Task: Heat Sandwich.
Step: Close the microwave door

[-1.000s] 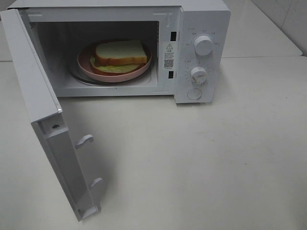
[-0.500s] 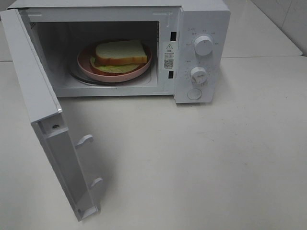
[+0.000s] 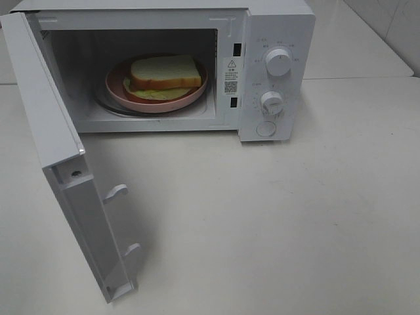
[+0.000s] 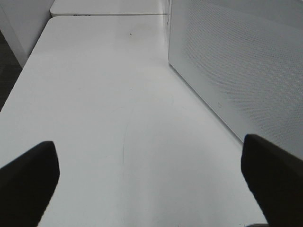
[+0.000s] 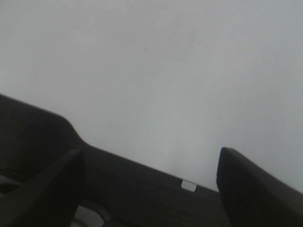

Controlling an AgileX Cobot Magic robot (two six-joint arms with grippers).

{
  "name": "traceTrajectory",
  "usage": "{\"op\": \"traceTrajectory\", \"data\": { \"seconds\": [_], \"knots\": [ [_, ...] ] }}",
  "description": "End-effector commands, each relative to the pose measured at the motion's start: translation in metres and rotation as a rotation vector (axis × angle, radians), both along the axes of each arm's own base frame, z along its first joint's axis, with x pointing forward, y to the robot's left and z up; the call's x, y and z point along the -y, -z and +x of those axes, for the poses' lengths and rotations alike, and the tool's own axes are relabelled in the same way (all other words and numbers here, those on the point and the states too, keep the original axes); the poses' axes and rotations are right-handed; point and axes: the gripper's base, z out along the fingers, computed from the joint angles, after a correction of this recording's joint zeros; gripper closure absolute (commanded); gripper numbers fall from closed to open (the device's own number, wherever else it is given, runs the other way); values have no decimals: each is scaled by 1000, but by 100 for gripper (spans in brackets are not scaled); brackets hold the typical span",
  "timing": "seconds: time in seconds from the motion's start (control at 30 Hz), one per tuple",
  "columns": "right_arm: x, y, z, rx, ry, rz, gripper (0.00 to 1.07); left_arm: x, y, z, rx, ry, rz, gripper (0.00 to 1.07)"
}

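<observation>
Only the high view shows the sandwich (image 3: 164,72); right wrist: probably table (image 5: 165,71).

Sandwich (image 3: 164,73) (pale bread, green lettuce) flat on pink plate (image 3: 118,92) inside microwave (image 3: 275,26)

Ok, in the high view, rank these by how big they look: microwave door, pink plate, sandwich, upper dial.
1. microwave door, though it is also nearest the camera
2. pink plate
3. sandwich
4. upper dial
</observation>
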Motion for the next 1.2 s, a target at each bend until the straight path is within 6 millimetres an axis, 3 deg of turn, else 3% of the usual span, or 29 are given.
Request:
{"op": "traceTrajectory", "data": {
  "seconds": [0.03, 0.47, 0.93, 1.2],
  "knots": [
    [3, -1, -3, 82, 74, 30, 33, 0, 0, -3, 29, 0, 5, 7],
    [8, 2, -18, 267, 269, 85, 33, 0, 0, -3, 29, 0, 5, 7],
    [7, 3, -40, 406, 376, 94, 33, 0, 0, -3, 29, 0, 5, 7],
    [7, 3, -40, 404, 389, 88, 33, 0, 0, -3, 24, 0, 3, 7]
  ]
}}
